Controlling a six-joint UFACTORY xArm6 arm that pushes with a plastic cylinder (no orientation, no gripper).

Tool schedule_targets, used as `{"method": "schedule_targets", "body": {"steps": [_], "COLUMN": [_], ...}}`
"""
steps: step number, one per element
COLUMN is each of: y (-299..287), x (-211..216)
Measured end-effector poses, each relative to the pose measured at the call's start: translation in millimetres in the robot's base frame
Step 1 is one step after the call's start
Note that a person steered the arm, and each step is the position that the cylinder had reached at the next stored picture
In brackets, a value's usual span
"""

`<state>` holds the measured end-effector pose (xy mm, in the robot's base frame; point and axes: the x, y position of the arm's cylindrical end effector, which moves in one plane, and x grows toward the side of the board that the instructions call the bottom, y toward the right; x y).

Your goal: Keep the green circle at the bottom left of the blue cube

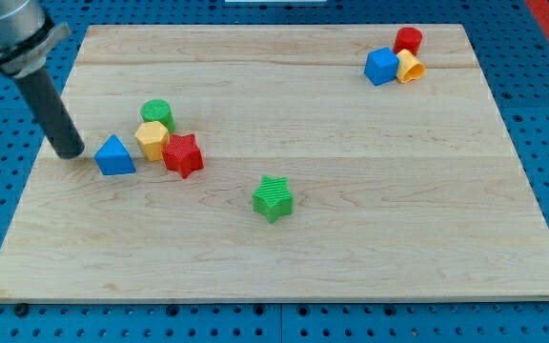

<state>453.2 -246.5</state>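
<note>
inspector a: while the arm stands at the view's left, record positions. my tip (69, 151) rests on the counter (351, 267), just beside the blue triangle (114, 156) on its left, apparently not touching it.

inspector b: and the task's thing?

inspector a: the green circle (157, 113) sits at the top of the left cluster, touching the yellow hexagon-like block (151, 139), with the red star (183, 154) just beside that. the blue cube (381, 66) is well apart, near the view's top right, against a yellow cylinder-like block (411, 67) and a red cylinder (408, 41). a green star (274, 198) lies alone toward the middle.

inspector b: jaws?

inspector a: none fitted; nothing to clench or release, only a bare rod that pushes. nothing is held.

inspector b: handling judgement?

inspector a: small, rigid, probably light plastic; likely to slide readily on the smooth wood. being round, it may roll off the tip's line if struck off-centre. contact should be on its left side, centred, pushing toward the view's right.

inspector b: risks?

inspector a: the yellow neighbour may be dragged along. the circle is not yet at the cube's bottom left; a long push remains, with the green star well clear of the path.
</note>
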Motion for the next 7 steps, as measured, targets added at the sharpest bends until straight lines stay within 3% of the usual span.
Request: {"method": "schedule_targets", "body": {"steps": [1,3,5,7], "y": [24.6,75.3,134.6,116.1], "x": [13.0,-56.2,-81.3,-110.3]}}
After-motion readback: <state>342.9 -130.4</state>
